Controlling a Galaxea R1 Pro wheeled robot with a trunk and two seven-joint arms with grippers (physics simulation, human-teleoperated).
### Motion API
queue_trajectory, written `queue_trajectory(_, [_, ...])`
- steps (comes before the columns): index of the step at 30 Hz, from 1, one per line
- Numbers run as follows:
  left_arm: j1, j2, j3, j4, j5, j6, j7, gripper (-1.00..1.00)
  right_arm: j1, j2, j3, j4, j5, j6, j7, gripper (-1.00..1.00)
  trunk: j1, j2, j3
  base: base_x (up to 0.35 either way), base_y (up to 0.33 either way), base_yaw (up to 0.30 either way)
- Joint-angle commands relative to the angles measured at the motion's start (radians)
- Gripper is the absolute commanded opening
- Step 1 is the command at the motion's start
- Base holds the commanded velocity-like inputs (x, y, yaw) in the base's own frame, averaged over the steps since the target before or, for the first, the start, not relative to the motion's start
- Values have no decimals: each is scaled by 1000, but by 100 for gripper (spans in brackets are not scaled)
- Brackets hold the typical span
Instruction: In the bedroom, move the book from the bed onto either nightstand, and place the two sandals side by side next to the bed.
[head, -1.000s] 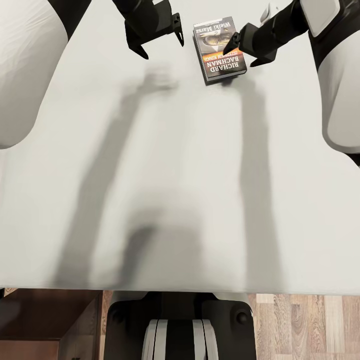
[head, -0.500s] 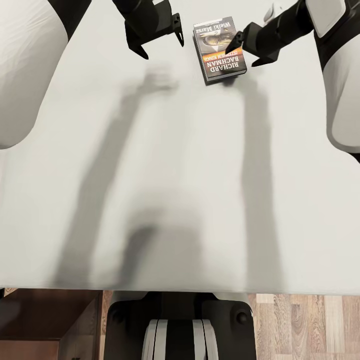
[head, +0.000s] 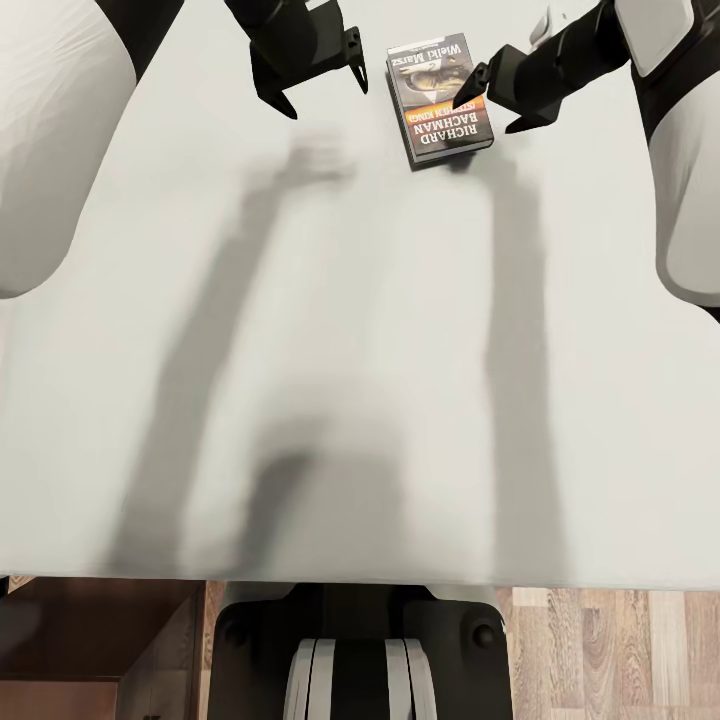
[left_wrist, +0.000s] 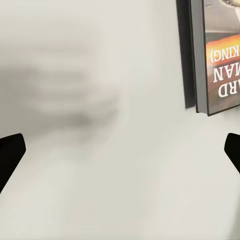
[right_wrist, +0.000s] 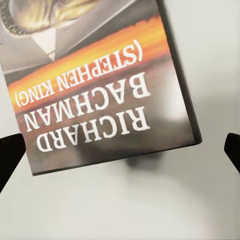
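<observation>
The book (head: 440, 98) lies flat on the far part of the bed (head: 360, 350), cover up. The right gripper (head: 500, 100) hangs at the book's right edge, fingers spread apart, one tip over the cover. The left gripper (head: 322, 92) hovers just left of the book, fingers also apart.

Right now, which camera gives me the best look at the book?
The head view: the whole book lies flat on the bed, with the right gripper open at its edge. The right wrist view crops it close; the left wrist view catches one side.
</observation>
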Motion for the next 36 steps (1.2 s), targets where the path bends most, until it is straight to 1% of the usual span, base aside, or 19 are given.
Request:
queue_trajectory(1, [-1, 1, -6, -1, 11, 0, 8, 100, 0, 1, -6, -1, 7, 4, 4, 100, 0, 0, 0, 0, 0, 0])
queue_trajectory(28, [1, 1, -6, -1, 11, 0, 8, 100, 9, 2, -5, 1, 8, 4, 5, 100, 0, 0, 0, 0, 0, 0])
queue_trajectory(36, [1, 1, -6, -2, 11, 0, 8, 100, 20, 4, -5, 1, 8, 4, 5, 100, 0, 0, 0, 0, 0, 0])
